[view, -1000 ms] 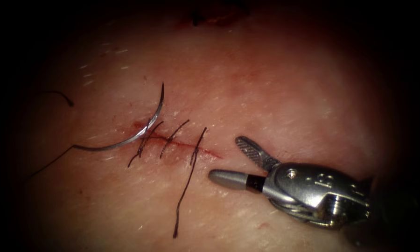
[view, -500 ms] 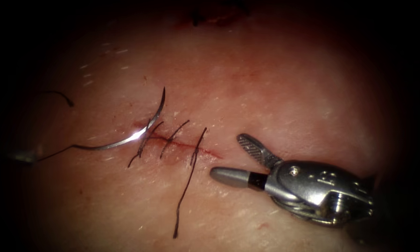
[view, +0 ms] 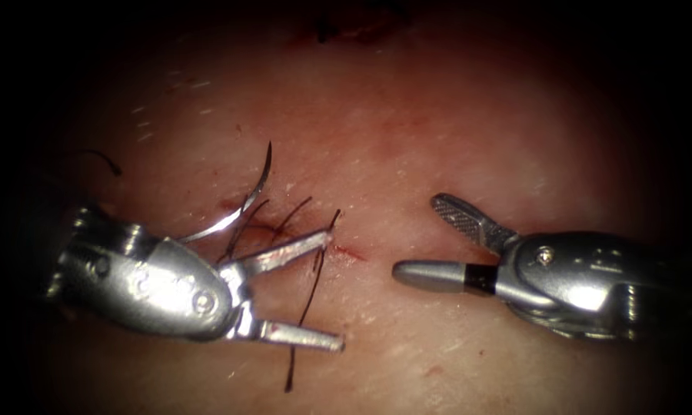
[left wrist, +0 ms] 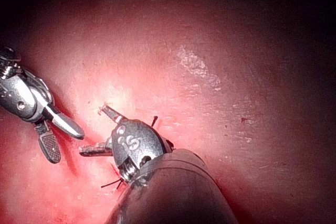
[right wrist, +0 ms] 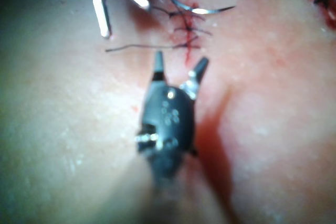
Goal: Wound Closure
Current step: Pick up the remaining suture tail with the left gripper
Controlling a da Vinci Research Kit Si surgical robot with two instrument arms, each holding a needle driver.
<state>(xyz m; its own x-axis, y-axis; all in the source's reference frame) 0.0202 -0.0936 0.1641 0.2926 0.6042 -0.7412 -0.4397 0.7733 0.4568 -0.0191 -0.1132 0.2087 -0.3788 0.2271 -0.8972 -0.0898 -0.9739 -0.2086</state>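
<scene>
Needle (view: pixel 242 206), stiff, thin, probably slippery, is lying loose on tissue (view: pixel 438 138) across cut (view: pixel 346 250)'s left end; left gripper (view: pixel 327 288) and right gripper (view: pixel 415 238) are gaping, empty; mid-curve looks graspable.

The curved needle (view: pixel 242 207) lies free on the tissue (view: pixel 438 131) at the left end of the cut (view: pixel 346 250), its point up and away, held by neither tool. Dark thread (view: pixel 307 300) crosses the cut in several stitches, one long tail trailing toward the viewer.
</scene>
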